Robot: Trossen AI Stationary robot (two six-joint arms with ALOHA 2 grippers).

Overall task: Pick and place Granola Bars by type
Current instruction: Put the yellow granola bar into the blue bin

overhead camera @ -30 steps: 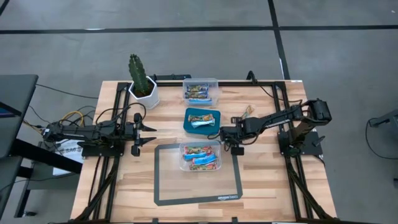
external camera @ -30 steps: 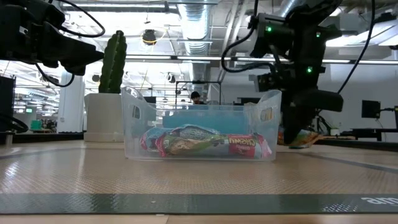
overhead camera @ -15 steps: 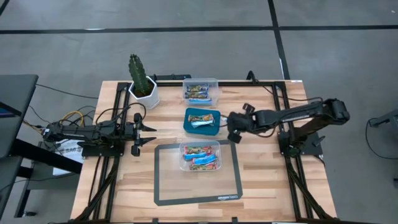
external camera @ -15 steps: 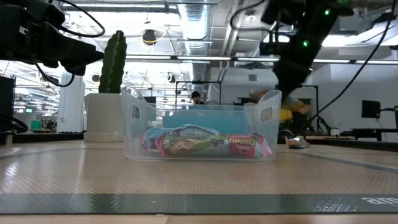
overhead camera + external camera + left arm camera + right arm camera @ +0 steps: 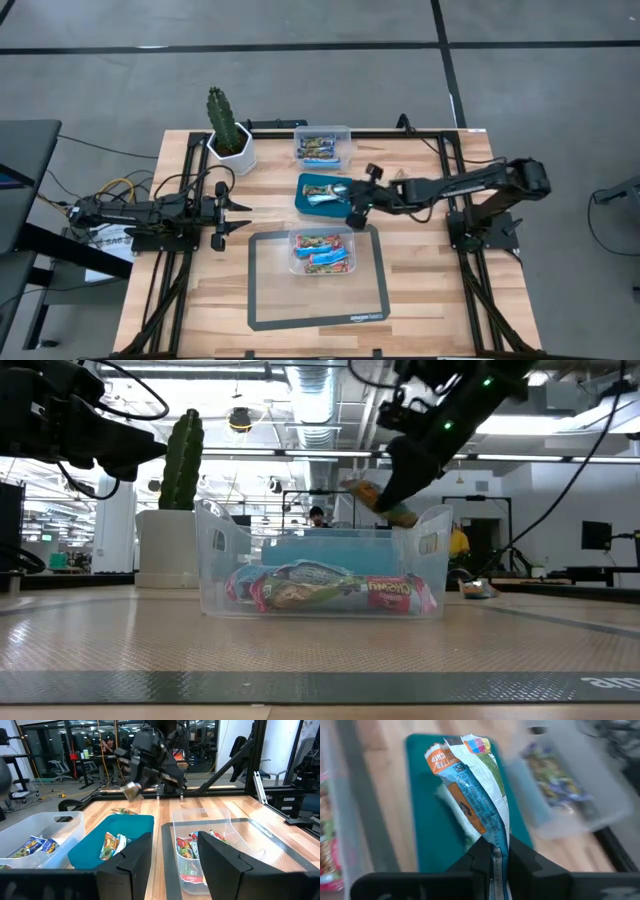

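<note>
Granola bar, a blue-and-orange crinkled foil-wrapped flat bar [image 5: 470, 785]: light and limp by the look of it, its slick wrapper best pinched at a crimped end. High view: right tool [image 5: 352, 208] over the teal plastic tray [image 5: 303, 205], which holds two bars; clear plastic tub on the grey mat [image 5: 346, 244] and clear plastic tub at the bench's far edge [image 5: 344, 133] each hold several. Left tool [image 5: 238, 211] waits apart, fingers spread, empty. Low view: bar [image 5: 375, 500] hangs beyond the near tub. Right wrist view: fingers clamp the wrapper's lower end over the tray [image 5: 420, 795].
</note>
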